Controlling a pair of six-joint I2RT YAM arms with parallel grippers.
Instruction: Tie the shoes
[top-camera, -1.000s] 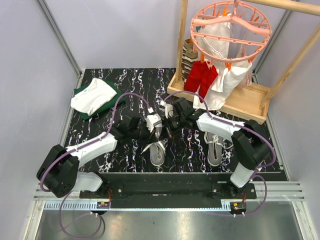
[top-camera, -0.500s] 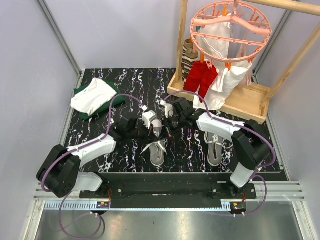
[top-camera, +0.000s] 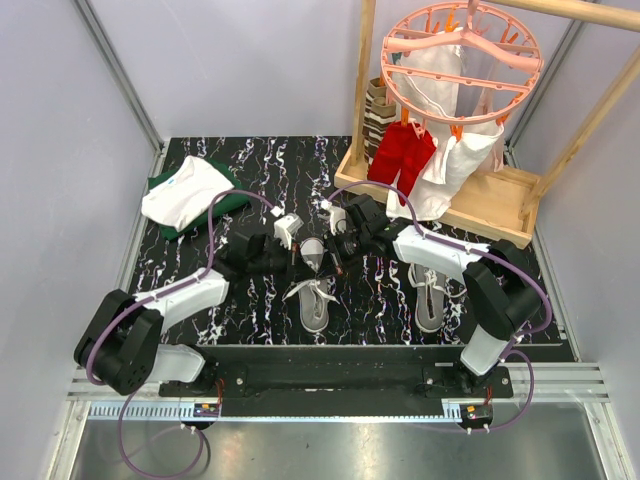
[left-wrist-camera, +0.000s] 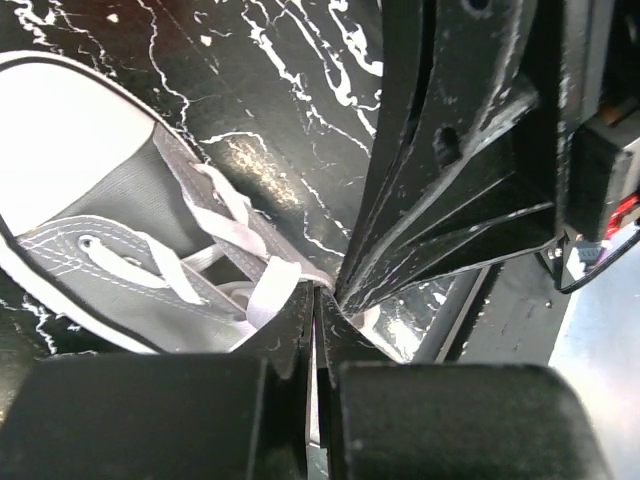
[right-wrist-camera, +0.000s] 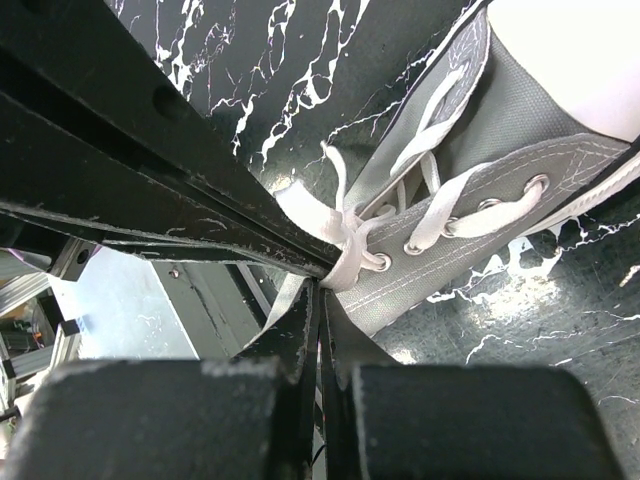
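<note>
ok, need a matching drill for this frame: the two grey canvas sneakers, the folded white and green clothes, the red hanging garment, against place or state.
Things:
1. middle grey canvas sneaker
2. right-hand grey canvas sneaker
3. folded white and green clothes
4. red hanging garment

Places or states:
A. clipped under the pink round peg hanger
B. white laces pinched by left pincer and right pincer
C. far left on the black marbled table
D. beside the right arm, no pincer on it

Pairs: 1-B, 2-D, 3-C, 4-A
</note>
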